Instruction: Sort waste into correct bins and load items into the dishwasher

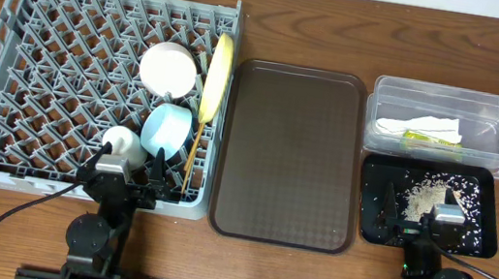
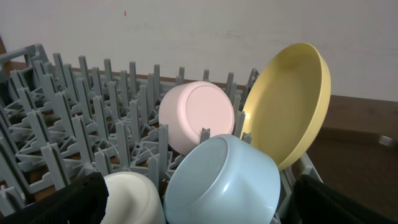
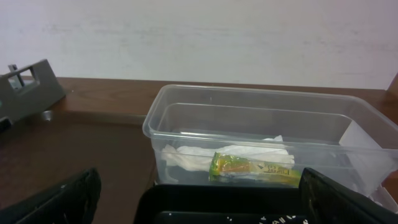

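The grey dishwasher rack (image 1: 12, 18) holds the pink bowl (image 1: 169, 71), the upright yellow plate (image 1: 218, 78), the light blue bowl (image 1: 169, 128), the white cup (image 1: 122, 144) and the chopsticks (image 1: 191, 156). My left gripper (image 1: 132, 164) is open and empty at the rack's front edge, in front of the cup (image 2: 130, 199) and blue bowl (image 2: 221, 180). The clear tub (image 1: 452, 90) holds the napkin (image 1: 422, 128) and green-yellow wrapper (image 1: 430, 140). The black tray (image 1: 420, 248) holds rice scraps (image 1: 427, 196). My right gripper (image 1: 434, 219) is open and empty over the tray's front part.
The dark brown serving tray (image 1: 291, 155) lies bare between the rack and the bins. In the right wrist view the wrapper (image 3: 249, 168) and napkin (image 3: 193, 155) show through the tub wall (image 3: 186, 124), beyond the black tray's rim (image 3: 217, 199).
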